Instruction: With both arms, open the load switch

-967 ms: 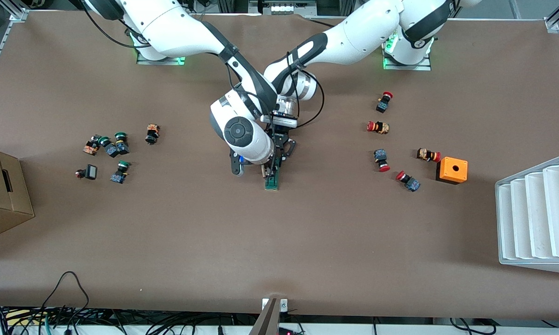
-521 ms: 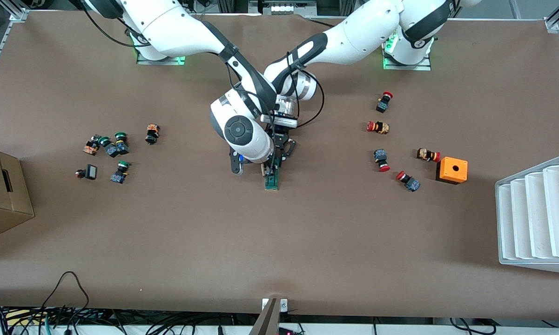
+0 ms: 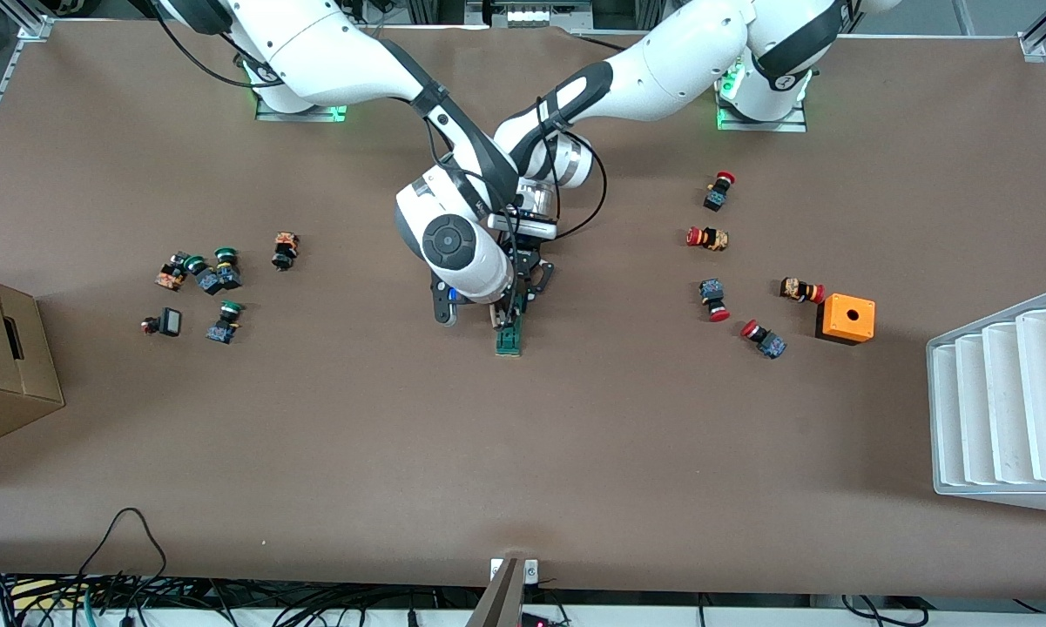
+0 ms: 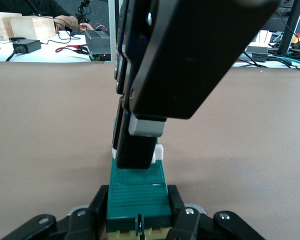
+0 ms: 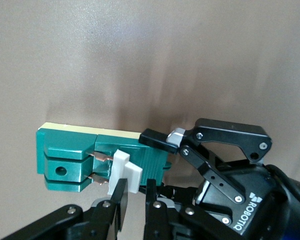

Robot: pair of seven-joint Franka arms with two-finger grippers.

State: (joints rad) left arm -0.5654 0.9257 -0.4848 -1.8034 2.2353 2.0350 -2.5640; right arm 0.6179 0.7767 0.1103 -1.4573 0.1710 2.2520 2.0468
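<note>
The load switch (image 3: 509,340), a narrow dark-green block, lies on the brown table near its middle. My left gripper (image 4: 138,217) is shut on the sides of its green body (image 4: 138,197), at the end farther from the front camera. In the front view the left gripper (image 3: 525,283) sits just above the switch, half hidden by the right arm. My right gripper (image 5: 136,192) comes down from above, part open at the switch's white piece (image 5: 126,170), which stands up from the green body (image 5: 70,155). The right gripper (image 3: 502,315) is over the block's middle.
Several green-capped buttons (image 3: 213,279) lie toward the right arm's end. Several red-capped buttons (image 3: 714,300) and an orange box (image 3: 846,318) lie toward the left arm's end. A white rack (image 3: 1006,401) and a cardboard box (image 3: 4,366) stand at the table's ends.
The right arm's wrist has edged slightly toward the bases. Both grippers and the switch look unchanged.
</note>
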